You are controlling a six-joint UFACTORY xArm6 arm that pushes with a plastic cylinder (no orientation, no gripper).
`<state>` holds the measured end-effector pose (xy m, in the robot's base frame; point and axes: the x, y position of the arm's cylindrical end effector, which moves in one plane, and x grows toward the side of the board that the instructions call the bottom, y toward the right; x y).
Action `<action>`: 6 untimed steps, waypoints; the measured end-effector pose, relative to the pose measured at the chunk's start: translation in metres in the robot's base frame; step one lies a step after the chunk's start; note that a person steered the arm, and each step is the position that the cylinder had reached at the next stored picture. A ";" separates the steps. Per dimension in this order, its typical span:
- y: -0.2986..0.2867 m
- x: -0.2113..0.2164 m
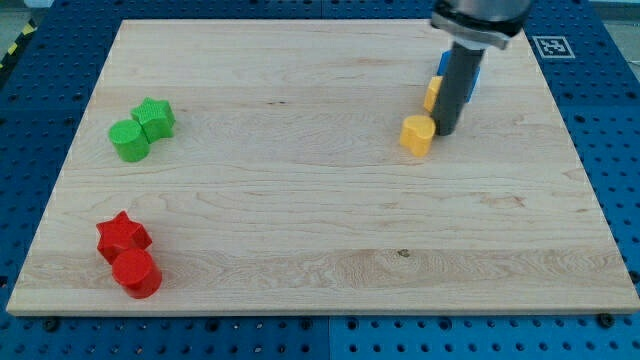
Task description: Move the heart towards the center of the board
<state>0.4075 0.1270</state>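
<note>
A yellow heart block (pixel 417 134) lies on the wooden board (pixel 320 220), right of the middle in the view's upper half. My tip (pixel 446 132) rests on the board just to the heart's right, touching or nearly touching it. Behind the rod, a second yellow block (pixel 432 93) and a blue block (pixel 473 78) are partly hidden; their shapes cannot be made out.
A green star (pixel 155 117) and a green round block (pixel 129 141) touch at the view's left. A red star (pixel 122 235) and a red round block (pixel 137 273) sit together at the lower left. Blue pegboard surrounds the board.
</note>
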 end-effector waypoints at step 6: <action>-0.035 0.024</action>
